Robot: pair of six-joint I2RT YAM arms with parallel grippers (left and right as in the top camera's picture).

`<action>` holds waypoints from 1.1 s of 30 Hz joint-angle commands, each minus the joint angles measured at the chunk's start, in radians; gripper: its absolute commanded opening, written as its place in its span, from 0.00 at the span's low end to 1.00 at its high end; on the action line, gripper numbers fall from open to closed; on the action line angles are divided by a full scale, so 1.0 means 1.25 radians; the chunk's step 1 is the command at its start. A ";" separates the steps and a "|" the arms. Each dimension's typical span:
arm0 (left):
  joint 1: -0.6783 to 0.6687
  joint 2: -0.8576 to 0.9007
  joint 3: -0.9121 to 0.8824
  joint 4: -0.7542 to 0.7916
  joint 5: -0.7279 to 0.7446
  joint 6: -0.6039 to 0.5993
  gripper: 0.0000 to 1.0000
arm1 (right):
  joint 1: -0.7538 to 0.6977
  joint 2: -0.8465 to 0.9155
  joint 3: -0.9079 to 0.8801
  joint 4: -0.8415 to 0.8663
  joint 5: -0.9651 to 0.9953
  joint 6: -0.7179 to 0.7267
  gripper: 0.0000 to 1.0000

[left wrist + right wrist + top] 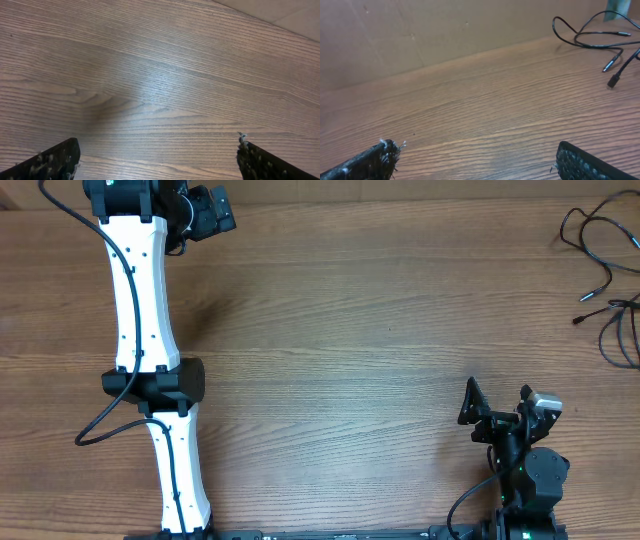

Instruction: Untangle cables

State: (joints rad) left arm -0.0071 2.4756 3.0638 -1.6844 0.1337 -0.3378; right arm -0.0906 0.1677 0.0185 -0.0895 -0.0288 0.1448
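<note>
While the overhead camera takes in both arms at once, each wrist camera sees its own fingertips and a patch of wood. From above, the left gripper (208, 212) sits at the far end of its stretched white arm, near the far edge of the table (350, 330), but that view does not make clear how its fingers stand. The left wrist view settles it: the left gripper (157, 150) has its jaws spread wide, with nothing but bare wood grain between them. No cord shows anywhere in that view.

The right gripper (497, 402) stays close to its own base, and the overhead view already shows its two dark fingers splayed apart. The right wrist view agrees, with the right gripper (477, 150) gaping wide and pinching nothing.

The cables (596, 290) lie as loose black strands well ahead of the right gripper and off to its right, partly running out of the overhead picture. They are well apart from the left gripper, on the other side of the table. Only the right wrist view shows them from low down: the cables (592, 46) loop over one another on the wood, with small plug ends pointing back toward the gripper, and a brown wall (420, 30) rises behind the table.
</note>
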 commanded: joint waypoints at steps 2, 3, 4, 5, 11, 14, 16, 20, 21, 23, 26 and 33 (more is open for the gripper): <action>-0.005 -0.028 0.017 -0.002 -0.009 -0.005 1.00 | 0.004 0.002 -0.008 0.004 0.010 -0.006 1.00; -0.005 -0.028 0.017 -0.002 -0.009 -0.005 1.00 | 0.004 0.002 -0.008 0.004 0.010 -0.006 1.00; -0.005 -0.028 0.017 -0.002 -0.009 -0.005 1.00 | 0.004 0.002 -0.008 0.004 0.010 -0.006 1.00; -0.005 -0.028 0.017 -0.002 -0.009 -0.005 1.00 | 0.004 0.002 -0.008 0.004 0.010 -0.006 1.00; -0.005 -0.028 0.017 -0.002 -0.009 -0.005 1.00 | 0.004 0.002 -0.008 0.004 0.010 -0.006 1.00; -0.005 -0.028 0.017 -0.002 -0.009 -0.005 1.00 | 0.004 0.002 -0.008 0.004 0.010 -0.006 1.00; -0.005 -0.028 0.016 -0.004 -0.013 0.002 1.00 | 0.004 0.002 -0.008 0.004 0.010 -0.006 1.00; -0.013 -0.052 0.017 0.012 -0.114 0.035 1.00 | 0.004 0.002 -0.008 0.004 0.010 -0.006 1.00; -0.021 -0.065 0.016 0.034 -0.144 0.034 1.00 | 0.004 0.002 -0.008 0.004 0.010 -0.006 1.00; -0.043 -0.096 0.016 0.105 -0.196 0.041 1.00 | 0.004 0.002 -0.008 0.004 0.010 -0.006 1.00; -0.072 -0.142 0.016 0.197 -0.233 0.107 1.00 | 0.004 0.002 -0.008 0.004 0.010 -0.006 1.00; -0.118 -0.222 -0.024 0.323 -0.242 0.226 1.00 | 0.004 0.002 -0.008 0.004 0.010 -0.006 1.00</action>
State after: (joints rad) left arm -0.1524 2.2578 3.0623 -1.2919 -0.1268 -0.1410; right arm -0.0910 0.1684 0.0185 -0.0895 -0.0246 0.1444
